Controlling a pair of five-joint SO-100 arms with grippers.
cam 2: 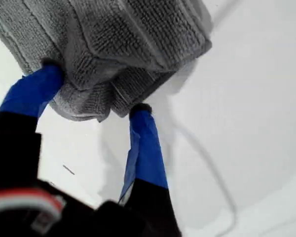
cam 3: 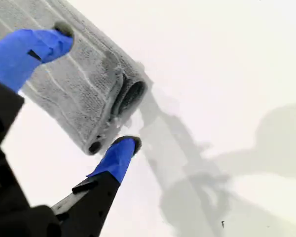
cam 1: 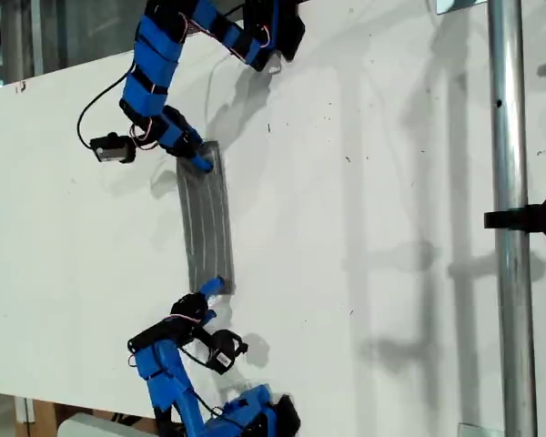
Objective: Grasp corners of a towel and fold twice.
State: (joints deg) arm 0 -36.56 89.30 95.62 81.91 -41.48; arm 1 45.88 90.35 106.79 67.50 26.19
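Observation:
The towel (cam 1: 207,218), dark gray with pale stripes, lies folded into a narrow strip on the white table (cam 1: 364,228). My first gripper (cam 2: 94,94) is at the strip's end nearer the exterior view's bottom (cam 1: 209,297). It is open, and the bunched, layered corner (cam 2: 113,89) sits between its blue fingers (cam 2: 143,143). My second gripper (cam 3: 97,86) is at the opposite end (cam 1: 200,162). It is also open and straddles the folded corner (cam 3: 123,94); one fingertip hovers over the cloth and the other is beside its edge.
A metal pole (cam 1: 511,218) with a black clamp runs down the exterior view's right. Arm shadows fall on the table beside both grippers. The table's edge runs along the exterior view's left and bottom-left.

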